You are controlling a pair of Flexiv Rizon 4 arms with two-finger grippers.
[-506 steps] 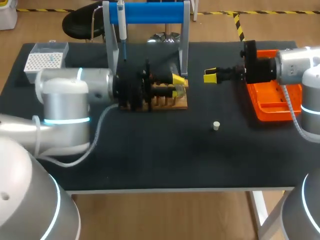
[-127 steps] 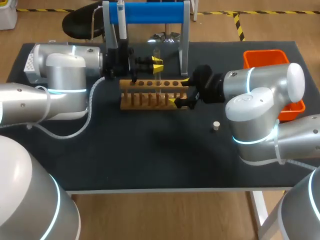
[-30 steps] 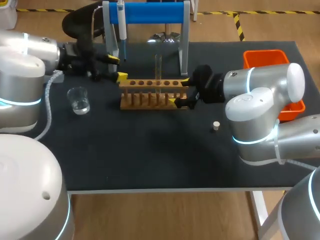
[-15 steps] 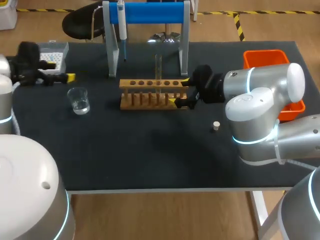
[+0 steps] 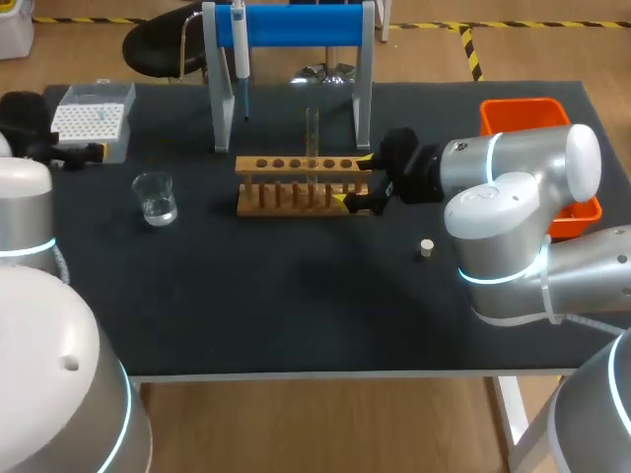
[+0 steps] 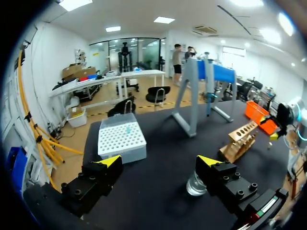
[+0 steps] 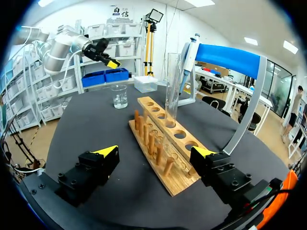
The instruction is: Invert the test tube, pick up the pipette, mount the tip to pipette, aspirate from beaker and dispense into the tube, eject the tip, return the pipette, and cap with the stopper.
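The test tube (image 5: 312, 128) stands upright in the wooden rack (image 5: 296, 187), at the upper middle of the frame. The right gripper (image 5: 355, 179) is at the rack's right end, jaws wide, holding nothing. The left gripper (image 6: 159, 161) is at the upper left beside the tip box (image 5: 92, 120), jaws also wide. The pipette (image 5: 240, 39) hangs on the blue stand (image 5: 296, 25); the beaker (image 5: 156, 197) stands left of the rack
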